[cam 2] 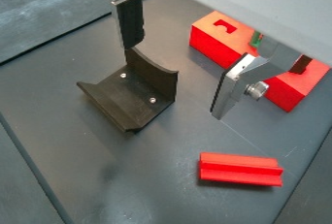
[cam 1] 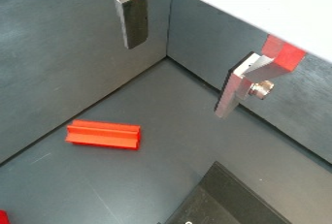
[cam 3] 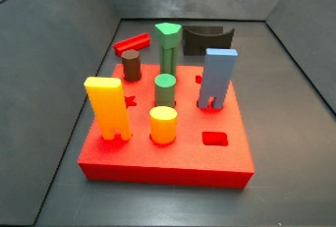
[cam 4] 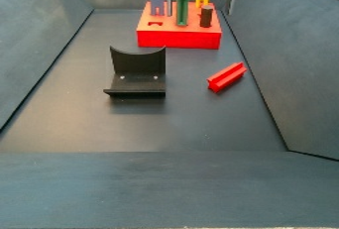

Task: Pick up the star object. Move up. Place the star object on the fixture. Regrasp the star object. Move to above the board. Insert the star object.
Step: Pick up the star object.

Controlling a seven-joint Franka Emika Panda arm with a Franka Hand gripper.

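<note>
- The star object (cam 4: 227,75) is a short bright red bar, and it lies flat on the dark floor (cam 4: 146,134). In a wrist view (cam 2: 242,169) its long sides show ridges and grooves, and the end has a notched, star-like outline.
- In a side view the bar lies to the right of the fixture (cam 4: 137,72) and nearer than the board (cam 4: 179,37); it touches neither of them.
- In a side view (cam 3: 132,44) the bar shows behind the brown cylinder (cam 3: 133,69), at the far left of the board (cam 3: 168,147).
- The fixture is a dark block with a curved hollow in its top (cam 2: 131,95); nothing lies in it.
- The hand (cam 2: 181,57) is above the floor, and its two silver fingers (cam 2: 127,17) stand well apart with nothing between them. In a wrist view it is over the floor between the fixture and the bar.
- On the board stand a yellow peg (cam 3: 106,107), a yellow cylinder (cam 3: 163,125), a small green cylinder (cam 3: 165,89), a tall green peg (cam 3: 168,46) and a blue peg (cam 3: 218,78).
</note>
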